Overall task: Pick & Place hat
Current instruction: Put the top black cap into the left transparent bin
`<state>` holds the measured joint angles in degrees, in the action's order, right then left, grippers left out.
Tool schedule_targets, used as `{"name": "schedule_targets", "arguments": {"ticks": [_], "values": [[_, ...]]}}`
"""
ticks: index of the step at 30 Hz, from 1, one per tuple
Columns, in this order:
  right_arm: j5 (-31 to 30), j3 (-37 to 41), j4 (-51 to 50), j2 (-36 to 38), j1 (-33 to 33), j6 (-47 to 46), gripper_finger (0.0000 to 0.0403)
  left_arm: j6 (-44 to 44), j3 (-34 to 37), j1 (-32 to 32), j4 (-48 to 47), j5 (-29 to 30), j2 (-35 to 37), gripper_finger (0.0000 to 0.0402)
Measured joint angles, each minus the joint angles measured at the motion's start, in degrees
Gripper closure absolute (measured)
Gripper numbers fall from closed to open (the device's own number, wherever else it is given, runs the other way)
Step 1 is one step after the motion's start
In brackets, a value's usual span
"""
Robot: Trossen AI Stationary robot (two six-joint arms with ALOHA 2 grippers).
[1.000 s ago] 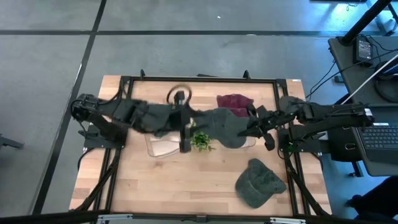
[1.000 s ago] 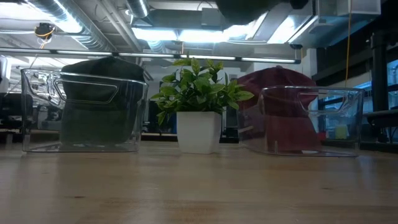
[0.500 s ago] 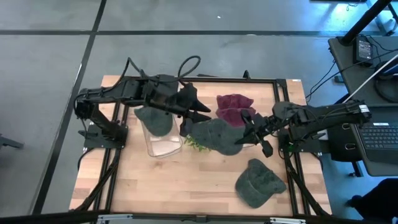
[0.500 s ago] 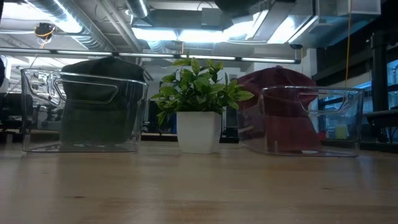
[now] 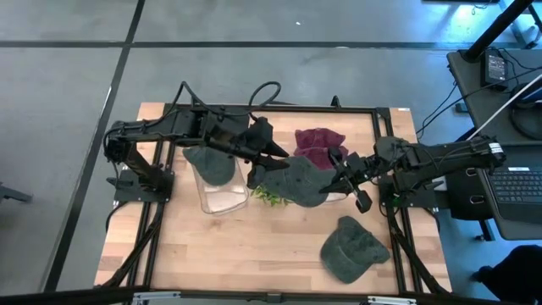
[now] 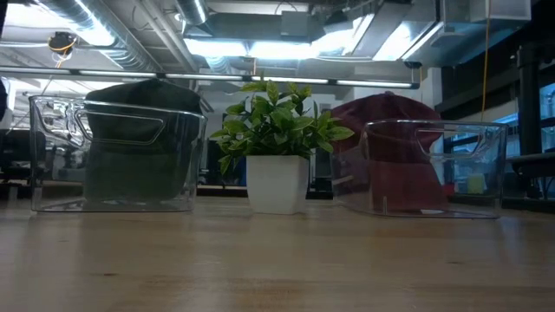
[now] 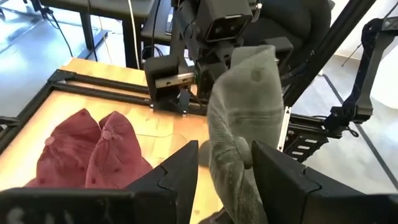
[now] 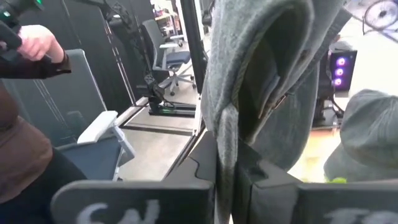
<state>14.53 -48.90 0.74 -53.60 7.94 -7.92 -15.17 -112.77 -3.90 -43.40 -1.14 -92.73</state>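
A grey hat (image 5: 296, 180) hangs above the middle of the table (image 5: 169, 254), over the plant (image 5: 271, 196) between the two clear bins. The right gripper (image 5: 337, 176) is clamped on its edge — the right wrist view shows fabric pinched between the fingers. The left gripper (image 5: 269, 158) reaches in from the left with fingers spread around the hat's other side, likely a handover. Red hats (image 5: 320, 140) lie in the right bin (image 6: 434, 169), so the left bin (image 5: 222, 200), holding a grey hat, looks the likely target. Another grey hat (image 5: 351, 248) waits near right.
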Motion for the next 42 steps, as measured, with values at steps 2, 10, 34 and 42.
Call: {"name": "schedule_targets", "arguments": {"ticks": [2, 10, 34, 42], "values": [[0.02, 0.0, 0.3, 0.0, 0.0, 0.83, 0.0388, -0.18, -0.02, -0.19, -0.94, 0.12, -0.26, 0.0256], [-0.03, 0.0, 0.27, -0.02, -0.26, 0.86, 0.0388, 2.11, 0.01, -0.57, -1.67, -0.08, -1.12, 0.0259], [-0.75, 0.0, 0.36, 0.55, -0.38, 2.19, 0.0281, -2.79, 0.02, -0.55, -1.38, 0.14, 0.9, 0.0379], [-10.91, 0.0, -8.62, 6.29, -2.54, 1.01, 0.0198, -13.3, 0.02, -0.58, -8.26, 6.1, 6.13, 0.0379]]}}
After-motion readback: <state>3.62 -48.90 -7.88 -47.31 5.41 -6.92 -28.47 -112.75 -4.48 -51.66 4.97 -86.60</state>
